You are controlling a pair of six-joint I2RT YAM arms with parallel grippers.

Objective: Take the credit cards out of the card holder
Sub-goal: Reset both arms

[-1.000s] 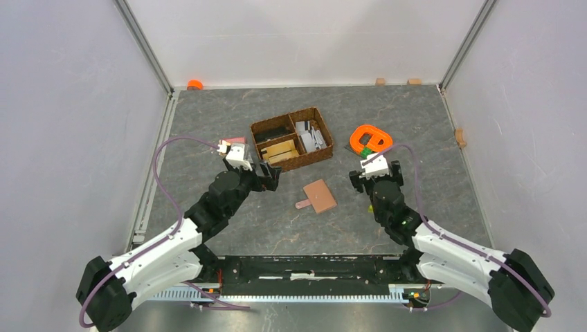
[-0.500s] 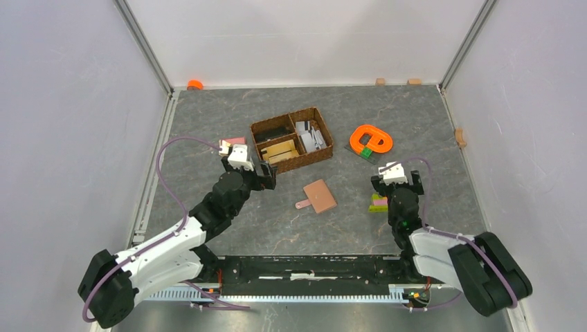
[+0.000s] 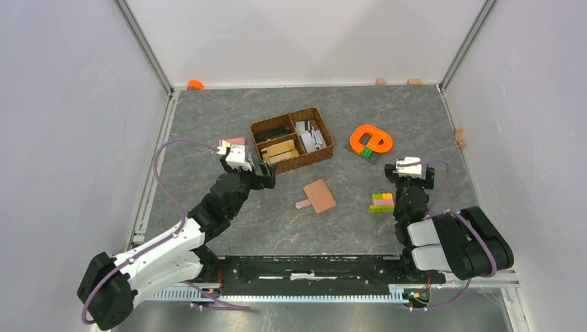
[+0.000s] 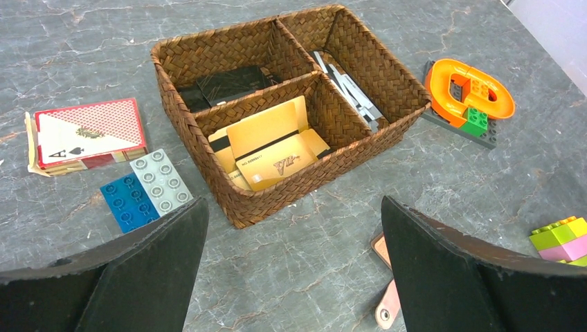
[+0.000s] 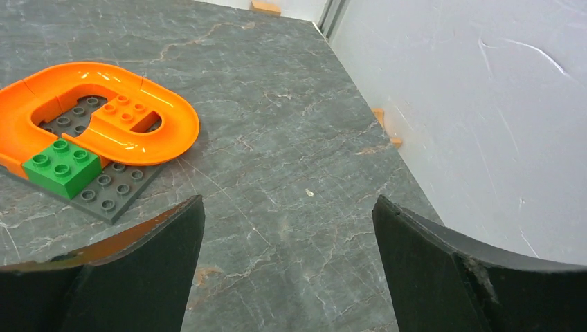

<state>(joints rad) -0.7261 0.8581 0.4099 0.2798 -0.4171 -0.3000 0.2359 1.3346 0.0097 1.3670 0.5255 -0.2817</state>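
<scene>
Grey marbled stone covers the bench, walled on three sides by pale panels. The left pincer hangs released above it, jaws spread wide with nothing between them. Straight ahead of it stands a dark woven basket split into three compartments. Grey cards lean in the compartment ahead and to the right, yellow cards lie in the nearest one, and something black fills the one ahead on the left. Ahead and to the left of this pincer, beside the basket, lies a red playing-card box. A blue block and a grey block sit side by side just nearer than the box.

The card holder lies flat and folded shut on the bare stone, to the right of the left pincer and a little nearer the arm bases, roughly between the two pincers. Its strap tab points back towards the left arm. In the left wrist view only its edge and tab peep out beside the right finger.

The right pincer is released too, jaws wide and empty, held close to the right-hand wall. Ahead and to its left sits an orange curved track on a dark grey studded plate, with a green brick on that plate. A small stack of coloured bricks rests on the stone just to its left, between it and the card holder.
</scene>
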